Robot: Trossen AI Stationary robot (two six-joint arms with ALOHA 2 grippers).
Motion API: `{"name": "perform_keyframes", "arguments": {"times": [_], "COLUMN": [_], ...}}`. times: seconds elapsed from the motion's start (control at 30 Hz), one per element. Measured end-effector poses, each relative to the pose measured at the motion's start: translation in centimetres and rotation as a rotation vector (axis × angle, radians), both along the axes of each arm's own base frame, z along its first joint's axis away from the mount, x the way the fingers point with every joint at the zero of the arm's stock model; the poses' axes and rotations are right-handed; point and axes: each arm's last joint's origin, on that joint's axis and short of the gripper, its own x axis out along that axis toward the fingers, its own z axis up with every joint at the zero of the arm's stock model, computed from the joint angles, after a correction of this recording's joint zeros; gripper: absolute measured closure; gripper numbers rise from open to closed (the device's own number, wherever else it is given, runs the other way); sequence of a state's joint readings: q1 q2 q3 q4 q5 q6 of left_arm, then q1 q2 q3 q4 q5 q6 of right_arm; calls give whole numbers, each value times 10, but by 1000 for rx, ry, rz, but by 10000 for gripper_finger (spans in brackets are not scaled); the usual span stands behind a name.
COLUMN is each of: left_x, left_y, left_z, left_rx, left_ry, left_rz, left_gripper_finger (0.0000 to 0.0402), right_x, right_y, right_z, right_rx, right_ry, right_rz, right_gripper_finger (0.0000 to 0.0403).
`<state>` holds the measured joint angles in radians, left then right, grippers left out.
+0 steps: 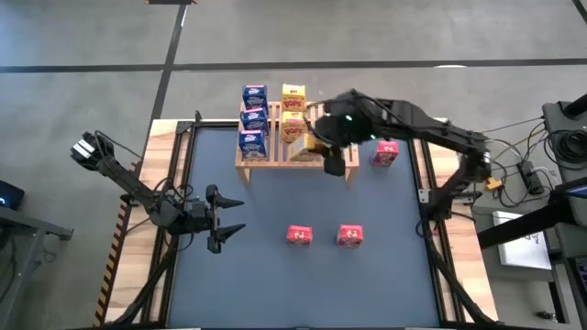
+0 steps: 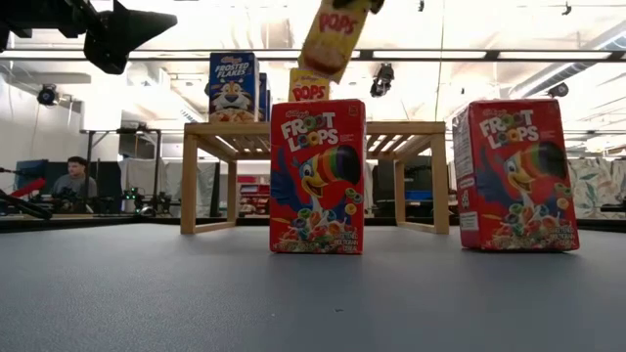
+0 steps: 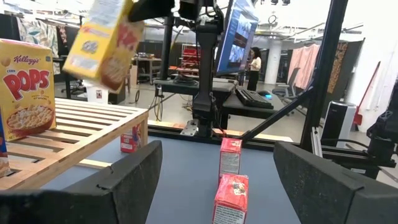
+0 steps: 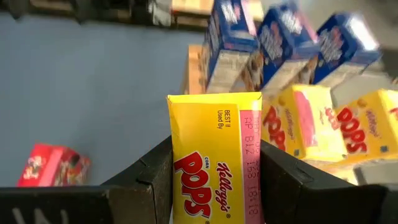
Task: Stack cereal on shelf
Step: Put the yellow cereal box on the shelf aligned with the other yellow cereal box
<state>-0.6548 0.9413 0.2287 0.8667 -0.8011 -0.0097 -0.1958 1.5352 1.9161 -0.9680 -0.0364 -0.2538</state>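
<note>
Cereal in a yellow box (image 4: 214,162) is clamped between the right gripper (image 4: 217,180) fingers, tilted in the air just above the shelf (image 1: 275,161), where three blue boxes (image 1: 253,119) and two yellow boxes (image 1: 293,112) already stand. Three red boxes (image 1: 299,236) rest on the table (image 1: 275,284). Left gripper (image 1: 229,218) hovers over the table's left side, fingers spread apart and empty.

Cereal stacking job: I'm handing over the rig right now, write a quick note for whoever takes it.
Right tool: shut on a yellow Pops box, carried tilted above the shelf, beside the yellow row.
Left tool: open, empty, waiting over the mat on the left side.
Done: three blue boxes and two yellow boxes stand on the shelf.
Left: set the held box down on the shelf, then bring the three red boxes: two on the mat in front, one just right of the shelf.
</note>
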Motion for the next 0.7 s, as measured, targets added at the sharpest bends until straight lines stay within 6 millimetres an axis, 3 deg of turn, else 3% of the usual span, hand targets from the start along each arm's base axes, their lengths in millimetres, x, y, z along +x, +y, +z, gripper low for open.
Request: {"name": "perform_keyframes", "arguments": {"times": [0.2, 0.43, 0.7], "left_x": [0, 0, 0], "left_y": [0, 0, 0], "left_z": [0, 0, 0], "left_rx": [0, 0, 0], "left_ry": [0, 0, 0], "left_rz": [0, 0, 0], "left_gripper_finger": [109, 109, 109], "right_x": [22, 43, 49], "right_y": [-21, -32, -45], "right_z": [-1, 3, -9], "right_rx": [5, -19, 39], "right_ry": [123, 125, 167], "right_rz": [3, 27, 36], "right_gripper_finger": [236, 236, 236]}}
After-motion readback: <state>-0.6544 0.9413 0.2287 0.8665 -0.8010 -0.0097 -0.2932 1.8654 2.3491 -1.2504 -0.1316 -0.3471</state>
